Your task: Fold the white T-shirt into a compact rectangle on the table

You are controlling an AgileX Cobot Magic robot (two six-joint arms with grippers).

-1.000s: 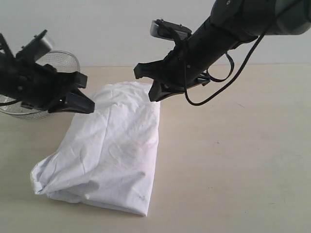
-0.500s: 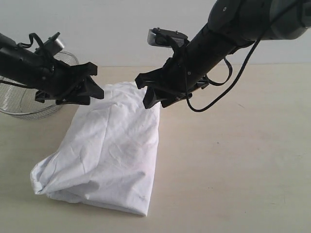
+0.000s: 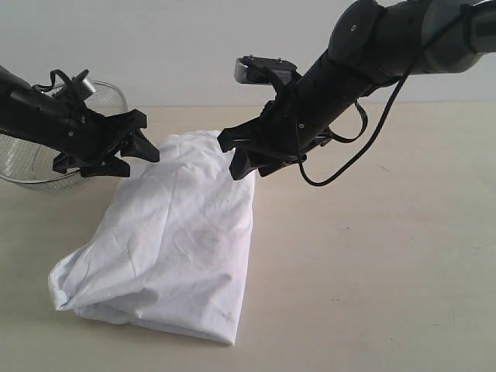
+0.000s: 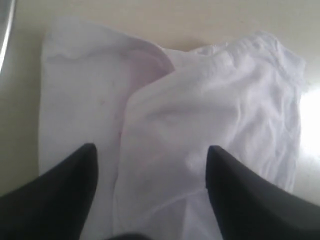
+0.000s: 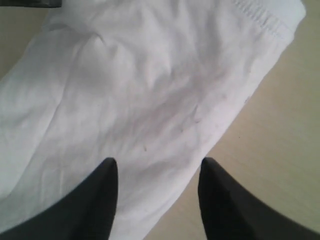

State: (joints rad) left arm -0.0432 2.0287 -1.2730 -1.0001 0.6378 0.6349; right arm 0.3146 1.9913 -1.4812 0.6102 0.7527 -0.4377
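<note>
On the left half of the table [image 3: 372,256], the white T-shirt [image 3: 182,240] lies folded into a rough, long rectangle. One short end points at the far edge and the other reaches toward the near edge. It's pretty wrinkly, and the near-left corner of the bundle is puffy and rounded rather than flat. The right side is a much cleaner, straighter line.

The left gripper [image 3: 143,149] hangs just over the shirt's far-left corner with its fingers spread wide and nothing between them. From the left wrist view the left gripper [image 4: 150,155] has both black fingers apart, with cloth below and one layer of the shirt [image 4: 210,110] folded over another.

The right gripper [image 3: 231,159] is the same deal at the far-right corner: jaws open, holding nothing, sitting right above the cloth. I can't tell if the tips brush the fabric. In the right wrist view, the right gripper [image 5: 159,165] straddles the shirt's edge, with cloth [image 5: 130,90] under one finger and bare table [image 5: 280,150] beside the other. You can also see a stitched hem [image 5: 260,17] there.

A wire-mesh bowl [image 3: 27,163] sits by the far-left corner of the table, behind the left arm and apart from the shirt.
</note>
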